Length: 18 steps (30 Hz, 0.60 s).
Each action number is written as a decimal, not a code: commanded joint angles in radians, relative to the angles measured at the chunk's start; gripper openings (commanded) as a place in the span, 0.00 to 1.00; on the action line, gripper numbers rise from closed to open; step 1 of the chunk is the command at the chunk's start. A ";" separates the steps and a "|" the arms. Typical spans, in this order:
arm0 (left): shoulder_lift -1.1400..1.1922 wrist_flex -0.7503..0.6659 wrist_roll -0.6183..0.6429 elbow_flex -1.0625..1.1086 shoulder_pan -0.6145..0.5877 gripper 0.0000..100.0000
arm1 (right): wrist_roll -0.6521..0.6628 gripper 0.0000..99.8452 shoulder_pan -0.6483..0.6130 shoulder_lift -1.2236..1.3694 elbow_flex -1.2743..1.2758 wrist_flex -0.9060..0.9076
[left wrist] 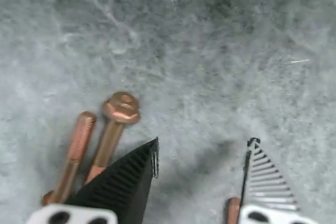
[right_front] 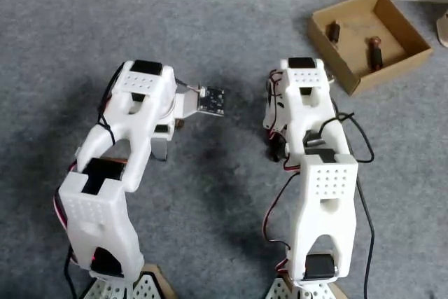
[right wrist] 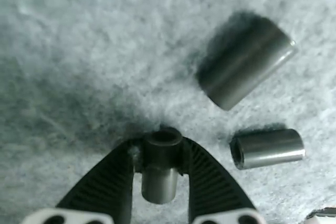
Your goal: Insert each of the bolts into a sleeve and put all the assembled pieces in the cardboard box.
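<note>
The right gripper [right wrist: 160, 148] is clamping a small sleeve [right wrist: 159, 174] between its fingers, with the sleeve's open end facing away from the wrist. Two more sleeves are lying on the carpet [right wrist: 79, 51] just beyond it, a thick one [right wrist: 244, 61] and a thin one [right wrist: 268, 148], apart from each other. The left gripper [left wrist: 202, 156] is hanging over carpet with its fingers spread, and two bolts [left wrist: 108, 142] are lying side by side just beside one finger [left wrist: 131, 177]. The box [right_front: 355, 29] is sitting in the upper right of the high view, holding two assembled pieces [right_front: 376, 52], well apart.
</note>
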 commanded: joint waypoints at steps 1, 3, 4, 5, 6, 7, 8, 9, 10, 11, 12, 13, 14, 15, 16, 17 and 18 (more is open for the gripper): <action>-0.018 0.008 -0.236 -0.074 0.031 0.26 | 0.011 0.00 -0.007 -0.015 -0.013 -0.028; -0.013 0.008 -0.238 -0.096 0.031 0.26 | 0.011 0.00 -0.007 -0.015 -0.013 -0.028; -0.012 0.008 -0.238 -0.107 0.030 0.26 | 0.011 0.00 -0.007 -0.015 -0.013 -0.028; -0.010 0.006 -0.239 -0.114 0.028 0.26 | 0.011 0.00 -0.007 -0.015 -0.013 -0.028; -0.010 0.003 -0.239 -0.116 0.028 0.26 | 0.011 0.00 -0.007 -0.015 -0.013 -0.028; -0.010 0.000 -0.241 -0.116 0.030 0.26 | 0.011 0.00 -0.007 -0.015 -0.013 -0.028; -0.008 0.000 -0.250 -0.117 0.031 0.26 | 0.011 0.00 -0.007 -0.015 -0.013 -0.028; -0.008 0.000 -0.264 -0.117 0.031 0.26 | 0.011 0.00 -0.007 -0.015 -0.013 -0.028; -0.008 0.000 -0.272 -0.119 0.031 0.26 | 0.011 0.00 -0.007 -0.015 -0.013 -0.028; -0.008 -0.002 -0.275 -0.119 0.031 0.26 | 0.011 0.00 -0.007 -0.015 -0.013 -0.028; -0.008 -0.008 -0.275 -0.120 0.031 0.26 | 0.011 0.00 -0.007 -0.015 -0.013 -0.028; -0.008 -0.020 -0.275 -0.117 0.031 0.26 | 0.011 0.00 -0.007 -0.015 -0.013 -0.028; -0.007 -0.035 -0.276 -0.114 0.030 0.26 | 0.011 0.00 -0.007 -0.015 -0.013 -0.028; -0.001 -0.046 -0.276 -0.114 0.028 0.26 | 0.011 0.00 -0.007 -0.015 -0.013 -0.028; 0.016 -0.046 -0.276 -0.120 0.027 0.26 | 0.011 0.00 -0.007 -0.015 -0.013 -0.028; 0.039 -0.046 -0.276 -0.125 0.027 0.26 | 0.011 0.00 -0.007 -0.015 -0.013 -0.028; 0.064 -0.041 -0.284 -0.142 0.027 0.26 | 0.011 0.00 -0.007 -0.015 -0.013 -0.028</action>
